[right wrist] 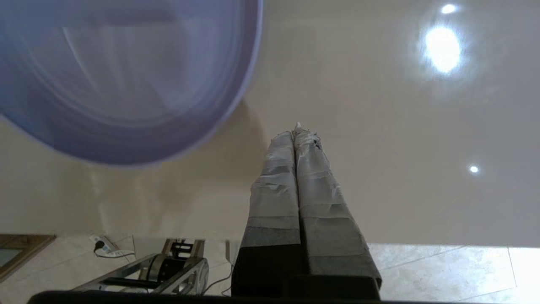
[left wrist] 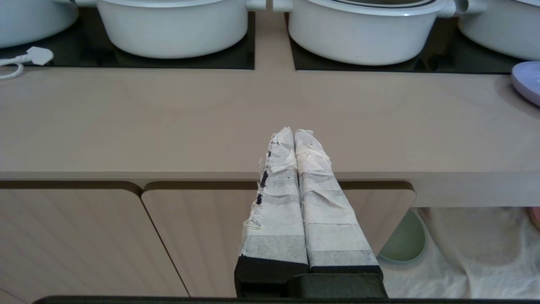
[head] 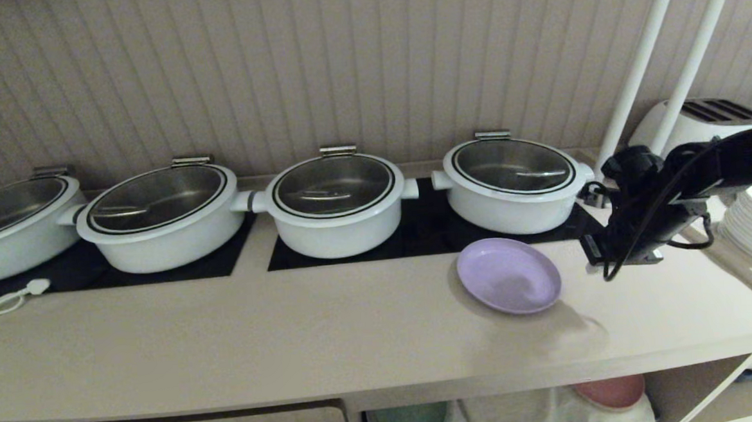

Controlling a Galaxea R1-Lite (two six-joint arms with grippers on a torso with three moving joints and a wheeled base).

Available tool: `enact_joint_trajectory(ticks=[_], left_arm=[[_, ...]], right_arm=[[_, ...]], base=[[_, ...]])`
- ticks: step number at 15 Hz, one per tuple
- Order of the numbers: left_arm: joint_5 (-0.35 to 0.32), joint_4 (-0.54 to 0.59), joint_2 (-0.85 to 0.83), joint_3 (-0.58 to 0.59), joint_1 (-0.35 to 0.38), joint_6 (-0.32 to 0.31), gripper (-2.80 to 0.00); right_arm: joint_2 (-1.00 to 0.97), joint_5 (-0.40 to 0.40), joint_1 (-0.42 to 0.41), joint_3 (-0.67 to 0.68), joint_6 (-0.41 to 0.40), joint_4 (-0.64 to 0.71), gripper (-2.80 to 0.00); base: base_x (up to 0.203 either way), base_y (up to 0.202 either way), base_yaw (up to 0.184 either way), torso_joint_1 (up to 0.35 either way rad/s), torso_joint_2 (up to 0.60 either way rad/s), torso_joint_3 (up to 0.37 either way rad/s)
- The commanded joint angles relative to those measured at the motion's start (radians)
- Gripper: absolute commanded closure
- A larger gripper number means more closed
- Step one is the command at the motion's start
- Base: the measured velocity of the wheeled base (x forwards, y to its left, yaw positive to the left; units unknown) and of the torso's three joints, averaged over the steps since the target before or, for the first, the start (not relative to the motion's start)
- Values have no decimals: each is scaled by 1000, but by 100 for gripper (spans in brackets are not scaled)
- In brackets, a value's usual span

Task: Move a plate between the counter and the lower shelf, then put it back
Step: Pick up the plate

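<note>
Plate (head: 509,275), pale lilac, lies flat on the tabletop (head: 292,331) in the head view, just in front of the rightmost pot (head: 511,183). Left wrist view: the left tool (left wrist: 294,134) is closed, empty. Right wrist view: the right tool (right wrist: 296,131) is closed, empty, beside the plate.

I am seeing four white pots (head: 334,200), one lilac plate (head: 508,275) left of my right tool (right wrist: 296,128), and one toaster (head: 699,123).
</note>
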State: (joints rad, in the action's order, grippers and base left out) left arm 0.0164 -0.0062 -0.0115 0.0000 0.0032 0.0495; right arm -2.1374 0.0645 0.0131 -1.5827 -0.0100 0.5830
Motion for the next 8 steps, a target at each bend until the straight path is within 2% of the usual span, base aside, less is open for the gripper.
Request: enact_joint_trajectory(ticks=[1, 2, 8], left_arm=[[-1, 0, -8, 0, 0, 1, 0], [-1, 0, -8, 0, 0, 1, 0], [-1, 0, -7, 0, 0, 1, 0]], right_arm=[[-53, 2, 10, -100, -1, 53, 0], [-65, 8, 16, -133, 0, 74, -280], [-76, 17, 45, -161, -13, 86, -280]], base=[[0, 0, 0, 0, 0, 0], [0, 0, 0, 0, 0, 0], [0, 0, 0, 0, 0, 0]])
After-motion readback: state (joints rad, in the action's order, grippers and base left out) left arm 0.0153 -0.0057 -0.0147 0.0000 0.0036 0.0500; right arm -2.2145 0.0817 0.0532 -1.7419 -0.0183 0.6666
